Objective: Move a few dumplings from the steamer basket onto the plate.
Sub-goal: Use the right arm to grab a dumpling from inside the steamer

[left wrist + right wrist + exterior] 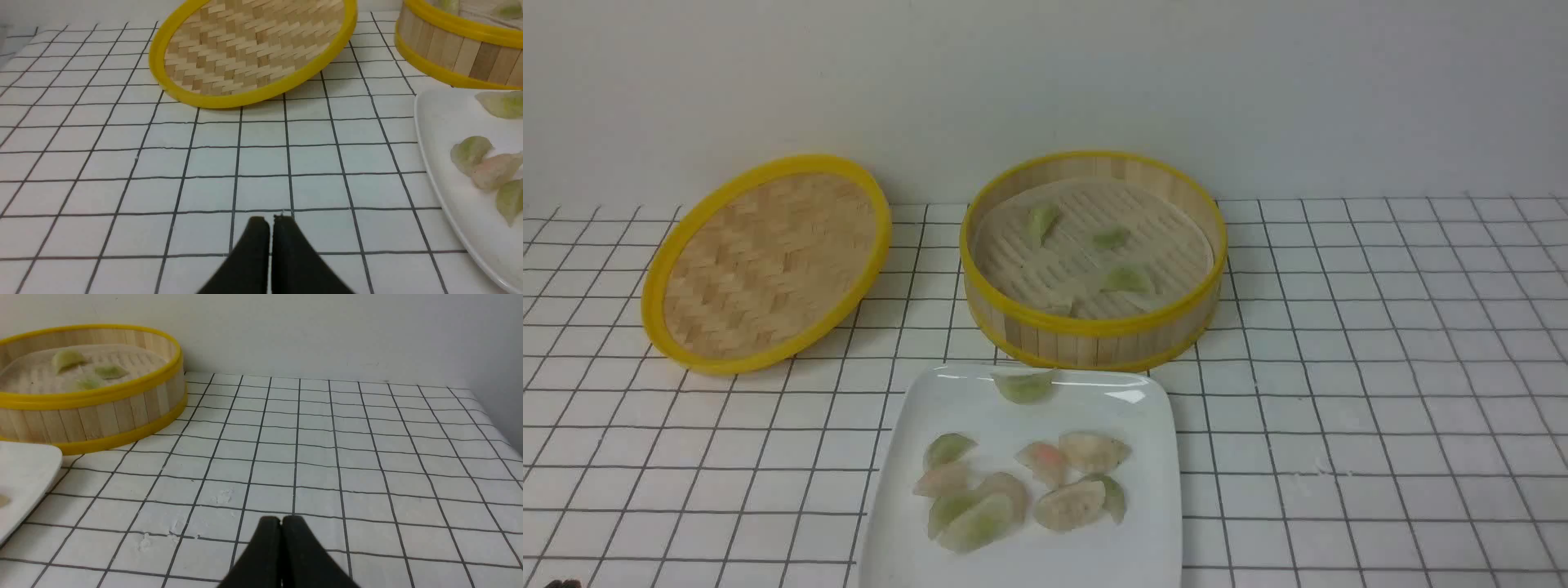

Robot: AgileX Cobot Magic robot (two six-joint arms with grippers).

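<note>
Lying crosswise on plate (1094, 563) far rim: green dumpling (1023, 385).

Dumplings (1068, 505) lie on plate (1029, 565) (some in basket (1094, 339)).

The left jaws are two matte black pieces, broad at the base and tapering to narrow, rounded tips. One tip has a tiny pale speck at its inner corner. The right jaws are the same matte black, with the same wedge shape and soft, rounded ends. Both pairs have smooth, plain surfaces and slightly blurred edges.
</note>
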